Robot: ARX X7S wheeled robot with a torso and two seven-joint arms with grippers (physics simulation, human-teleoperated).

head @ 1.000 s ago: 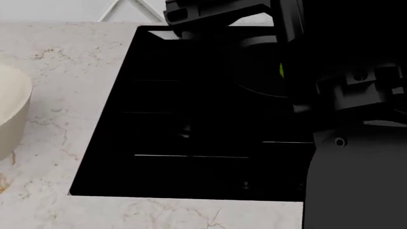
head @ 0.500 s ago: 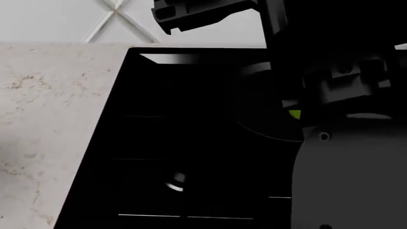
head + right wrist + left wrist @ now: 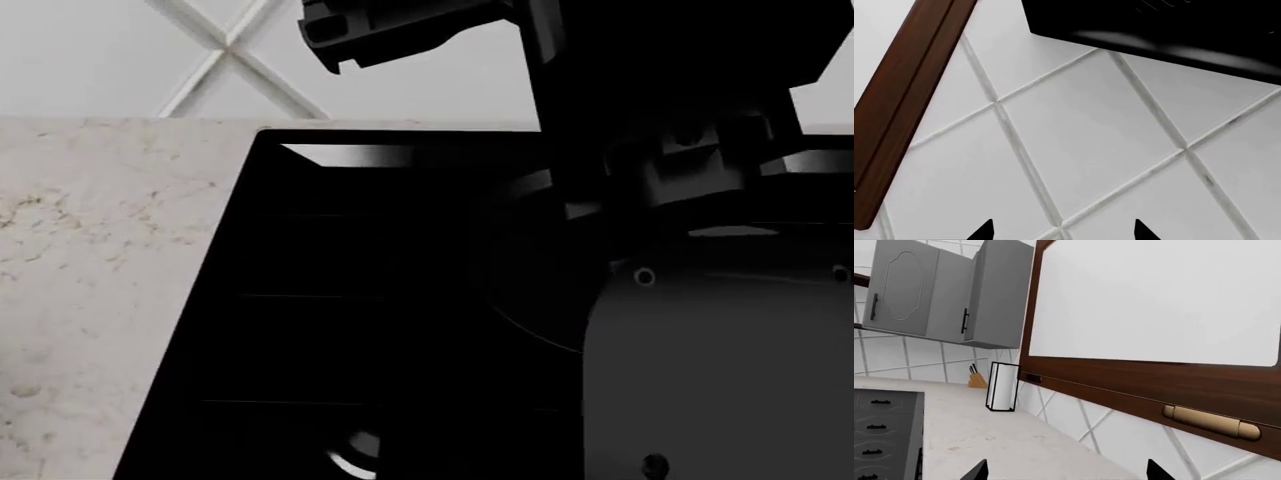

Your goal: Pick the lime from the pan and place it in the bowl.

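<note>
Although the lime is hidden now, probably behind the right arm [image 3: 721, 330] over the pan [image 3: 534, 270], I judge it light, firm and slippery; a hold across its middle suits it. Both grippers face the tiled wall [image 3: 1087, 135], fingertips spread and empty: right gripper [image 3: 1062, 231], left gripper [image 3: 1066, 472]. The bowl is out of view.

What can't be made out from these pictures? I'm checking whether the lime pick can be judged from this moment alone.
- Lime: seen in no view; in the head view the right arm covers most of the pan.
- Bowl: outside every frame.
- Left gripper and right gripper: only the fingertips show at the wrist views' edges, spread with nothing between them.
- Both wrist views face the wall tiles, not the cooktop.
</note>
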